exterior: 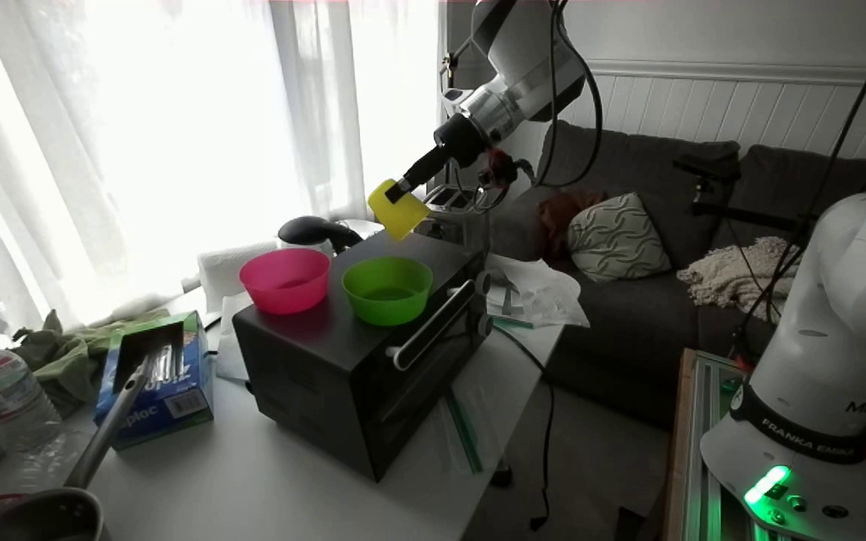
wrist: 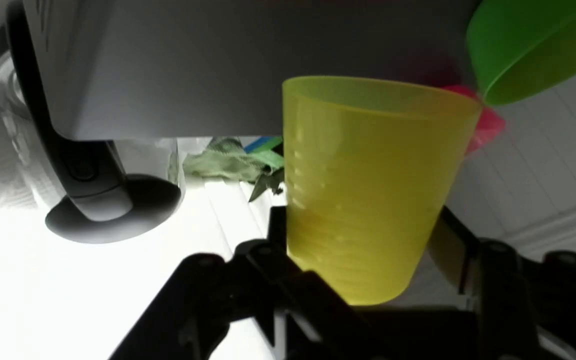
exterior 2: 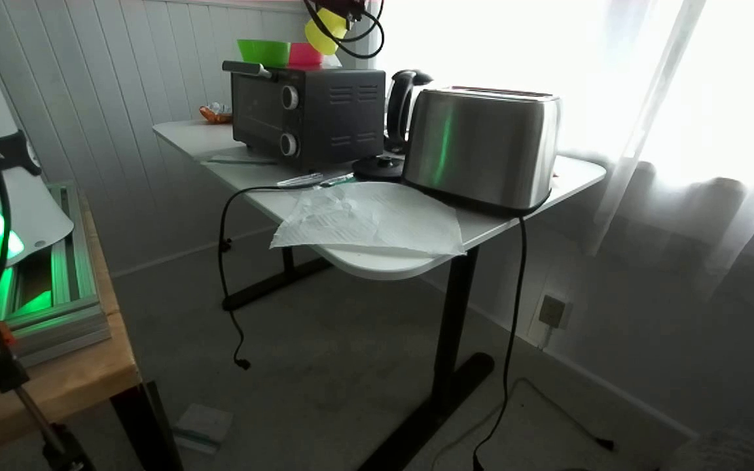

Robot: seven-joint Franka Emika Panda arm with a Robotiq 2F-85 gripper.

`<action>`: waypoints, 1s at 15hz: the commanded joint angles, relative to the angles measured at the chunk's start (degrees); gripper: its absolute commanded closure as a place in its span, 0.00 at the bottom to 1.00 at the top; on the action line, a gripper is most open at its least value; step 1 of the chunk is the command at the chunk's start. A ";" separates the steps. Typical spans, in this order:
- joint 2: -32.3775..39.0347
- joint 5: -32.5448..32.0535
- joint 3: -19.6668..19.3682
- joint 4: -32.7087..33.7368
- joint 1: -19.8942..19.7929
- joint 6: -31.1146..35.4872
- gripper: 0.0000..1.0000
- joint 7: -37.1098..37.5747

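Grasped by the pincer (wrist: pixel 363 232), the tapered yellow translucent plastic cup (exterior: pixel 405 219) hangs tilted above the black boxy metal toaster oven (exterior: pixel 313 398); swung low, it could knock the round green plastic bowl (exterior: pixel 386 304) (its smooth taper might also let it slip). The wrist view shows black fingers (wrist: pixel 278 227) flanking the cup, which the first exterior view also makes out.
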 commanded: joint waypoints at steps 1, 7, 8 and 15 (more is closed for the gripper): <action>2.44 10.34 -0.69 0.05 -1.51 -2.11 0.55 -12.32; 6.29 19.67 -1.31 -0.14 -4.07 -8.58 0.55 -28.65; 6.83 20.97 -1.49 -0.16 -4.47 -10.43 0.55 -30.36; 9.20 21.23 -2.02 -0.30 -5.74 -15.34 0.55 -35.71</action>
